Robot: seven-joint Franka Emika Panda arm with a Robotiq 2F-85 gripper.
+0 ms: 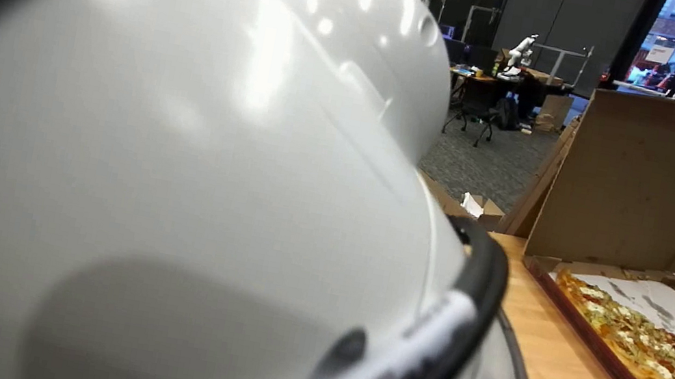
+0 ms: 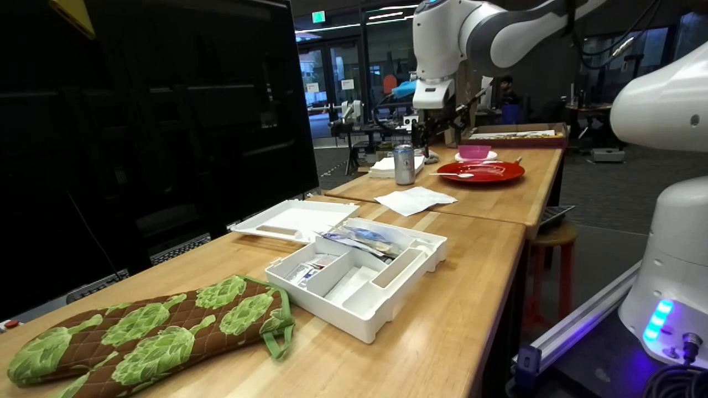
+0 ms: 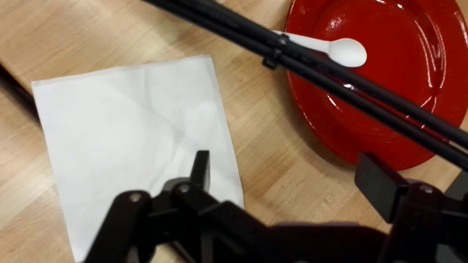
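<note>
My gripper [image 3: 285, 168] is open, with its black fingers wide apart and nothing between them. It points down over the wooden table. In the wrist view a white napkin [image 3: 128, 135] lies flat under the left finger. A red plate [image 3: 398, 153] with a white spoon [image 3: 347, 53] across its rim is beyond the right finger. In an exterior view the gripper [image 2: 425, 145] hangs above and behind a silver can [image 2: 404, 168], near a stack of white napkins [image 2: 381, 169]. That view also shows the single napkin [image 2: 412, 201], the red plate [image 2: 492, 178] and the spoon [image 2: 466, 176].
A pink bowl [image 2: 474, 152] is behind the red plate. An open pizza box [image 1: 612, 366] is at the table's far end. Nearer are a white divided box [image 2: 354, 323], its lid [image 2: 298, 213], and an oven mitt [image 2: 160, 331]. A dark screen [image 2: 166, 110] stands alongside.
</note>
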